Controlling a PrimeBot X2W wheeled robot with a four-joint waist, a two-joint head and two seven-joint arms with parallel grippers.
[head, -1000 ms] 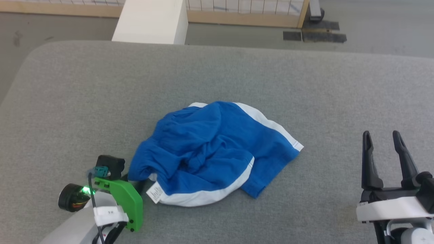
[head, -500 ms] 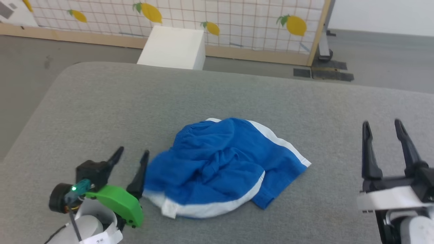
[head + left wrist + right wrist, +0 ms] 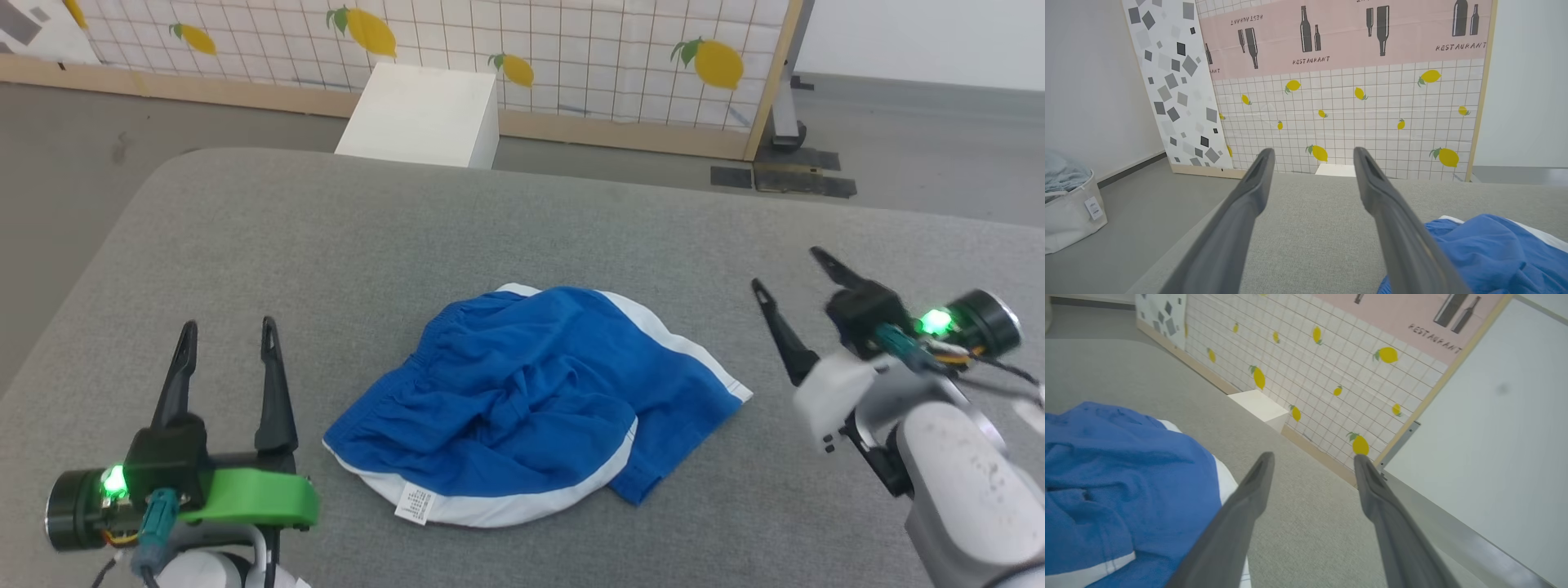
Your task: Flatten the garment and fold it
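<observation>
Grey fabric surface (image 3: 326, 212), garment (image 3: 531, 384), lemon-print panel (image 3: 588, 57)

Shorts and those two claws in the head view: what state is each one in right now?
garment: crumpled and bunched, not flattened, not folded, lying free on the grey surface.
white tag: exposed at the garment's near white edge.
left gripper: open, empty, apart from the garment.
right gripper: open, empty, apart from the garment.

Stock count: 1 garment (image 3: 531, 384); 2 grippers, namely left gripper (image 3: 229, 327) and right gripper (image 3: 788, 269); 1 grey surface (image 3: 326, 229); 1 white box (image 3: 420, 114); 1 fabric basket (image 3: 1069, 212).
</observation>
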